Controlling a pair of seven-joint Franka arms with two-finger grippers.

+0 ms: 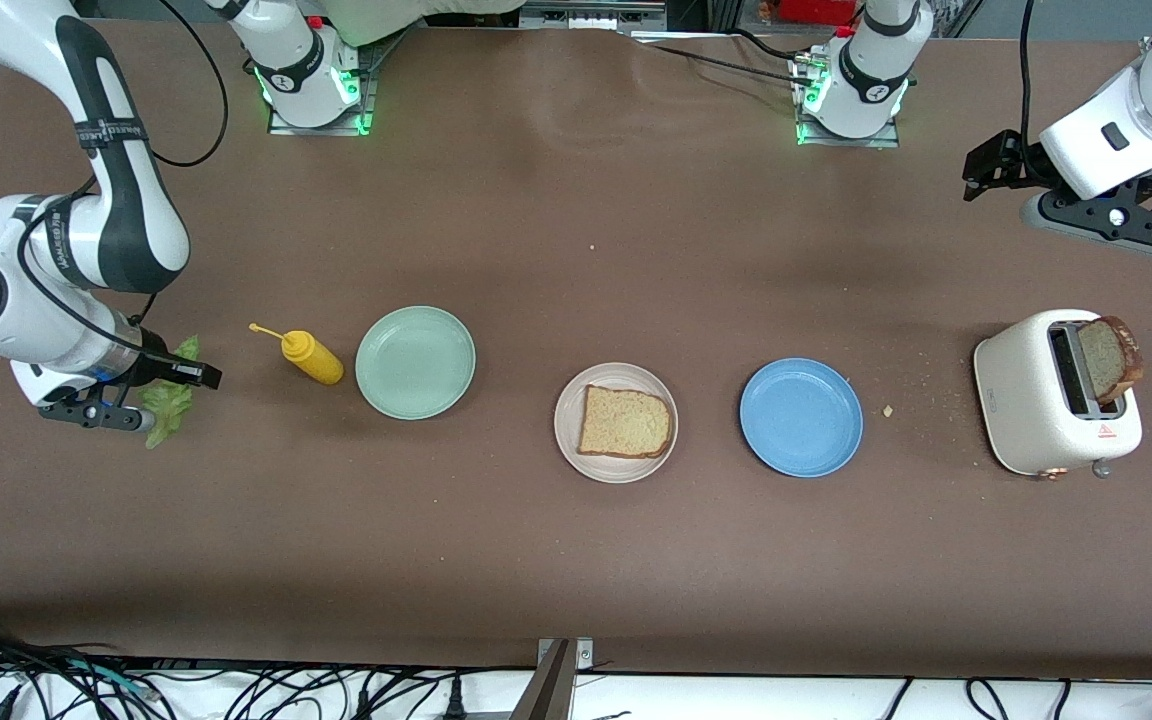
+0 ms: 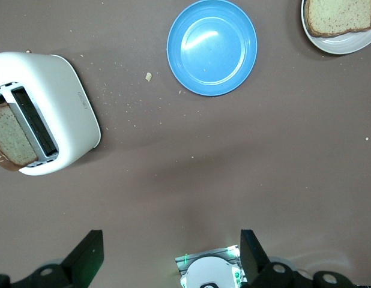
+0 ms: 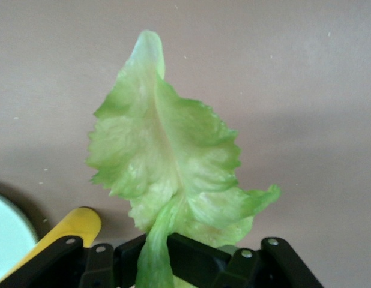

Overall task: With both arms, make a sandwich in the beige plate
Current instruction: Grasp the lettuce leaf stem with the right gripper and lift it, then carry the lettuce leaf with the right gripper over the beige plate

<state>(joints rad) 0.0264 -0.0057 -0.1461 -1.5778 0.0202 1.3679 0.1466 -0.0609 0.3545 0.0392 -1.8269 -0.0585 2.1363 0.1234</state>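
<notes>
Brown matte table [image 1: 576, 560], wide bare margins toward the front camera; in a row from the right arm's end: yellow squeeze bottle [image 1: 310, 357], mint-green plate [image 1: 415, 361], beige plate [image 1: 616, 422] bearing one squarish wholemeal bread slice [image 1: 626, 422], blue plate [image 1: 801, 417], white rounded toaster [image 1: 1036, 405] with a second bread slice [image 1: 1108, 358] upright in its slot and a red warning triangle, wording unreadable. Right gripper [image 3: 167, 255], at the right arm's end beside the bottle, clamped on the stem of a ruffled green lettuce leaf [image 3: 167, 162]. Left gripper [image 1: 986, 170], fingers apart, waits over bare table near the toaster.
</notes>
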